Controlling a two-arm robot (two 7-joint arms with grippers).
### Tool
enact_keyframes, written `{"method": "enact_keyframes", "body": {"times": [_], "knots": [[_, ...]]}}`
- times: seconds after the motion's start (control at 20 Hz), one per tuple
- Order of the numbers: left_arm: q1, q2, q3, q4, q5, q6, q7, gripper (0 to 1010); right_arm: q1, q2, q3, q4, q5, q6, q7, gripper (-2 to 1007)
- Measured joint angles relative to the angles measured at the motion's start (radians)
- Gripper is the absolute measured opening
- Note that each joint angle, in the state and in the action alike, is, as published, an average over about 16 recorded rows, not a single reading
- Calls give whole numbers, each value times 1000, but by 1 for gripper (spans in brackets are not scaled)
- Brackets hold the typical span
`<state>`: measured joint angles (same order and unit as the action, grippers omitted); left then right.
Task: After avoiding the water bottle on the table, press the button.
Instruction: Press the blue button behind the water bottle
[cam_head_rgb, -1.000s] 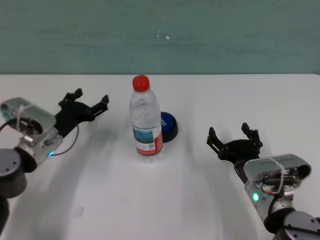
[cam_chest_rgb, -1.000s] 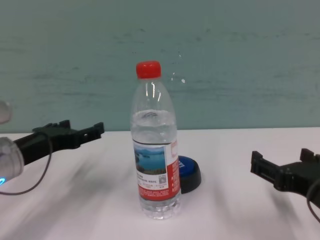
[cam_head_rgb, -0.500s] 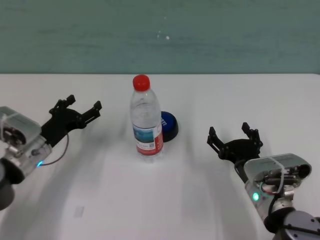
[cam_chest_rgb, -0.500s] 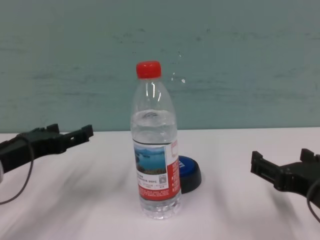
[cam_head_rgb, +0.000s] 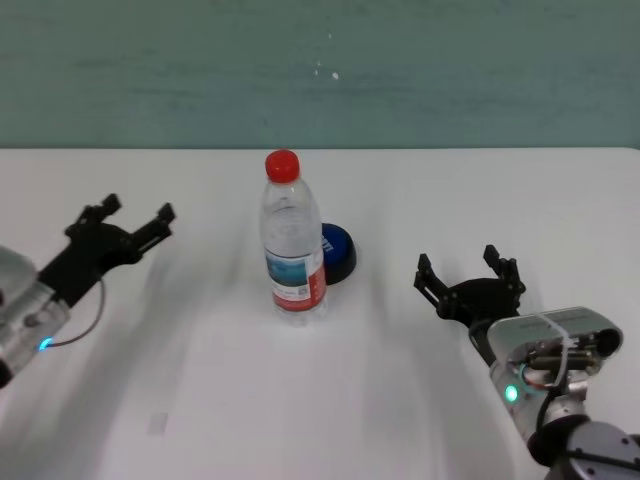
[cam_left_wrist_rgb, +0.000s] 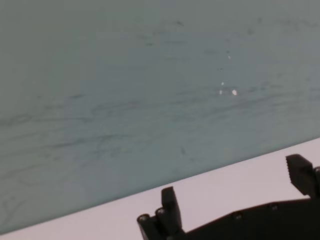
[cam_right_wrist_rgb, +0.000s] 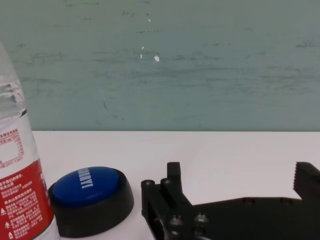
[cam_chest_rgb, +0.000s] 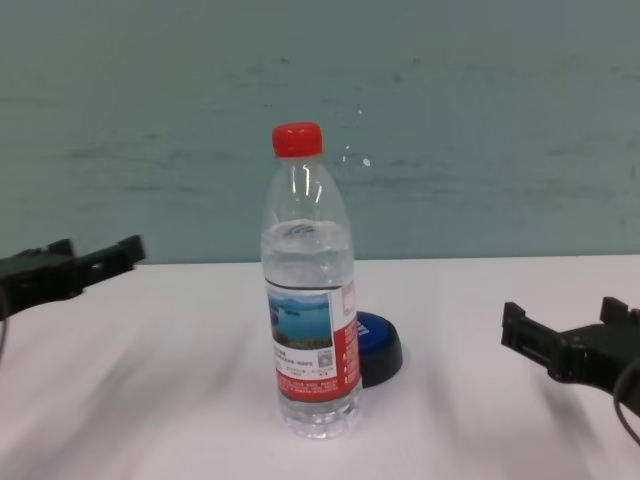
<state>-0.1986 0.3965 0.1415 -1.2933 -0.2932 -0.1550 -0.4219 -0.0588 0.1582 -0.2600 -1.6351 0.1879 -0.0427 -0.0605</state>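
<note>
Your table (cam_head_rgb: 400, 420) fills the frame's lower part. The water bottle (cam_head_rgb: 292, 235) stands upright at centre, the button (cam_head_rgb: 338, 252) just behind-right. At left your left gripper (cam_head_rgb: 120, 222) is spread apart; at lower right, the right gripper (cam_head_rgb: 468, 275) likewise.

Head looks down, chest level and nearer; both share the water bottle (cam_head_rgb: 292, 240).

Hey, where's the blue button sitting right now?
The button sits mid-table in the head view, just behind and right of the water bottle, partly hidden by it.
</note>
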Motion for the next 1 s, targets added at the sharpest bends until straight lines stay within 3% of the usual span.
{"method": "enact_keyframes", "body": {"times": [0.45, 1.0], "knots": [[132, 22, -46, -147, 7, 65, 83, 1000, 0, 0, 0, 0, 0, 0, 0, 1004], [257, -11, -81, -284, 55, 148, 169, 1000, 0, 0, 0, 0, 0, 0, 0, 1004]]}}
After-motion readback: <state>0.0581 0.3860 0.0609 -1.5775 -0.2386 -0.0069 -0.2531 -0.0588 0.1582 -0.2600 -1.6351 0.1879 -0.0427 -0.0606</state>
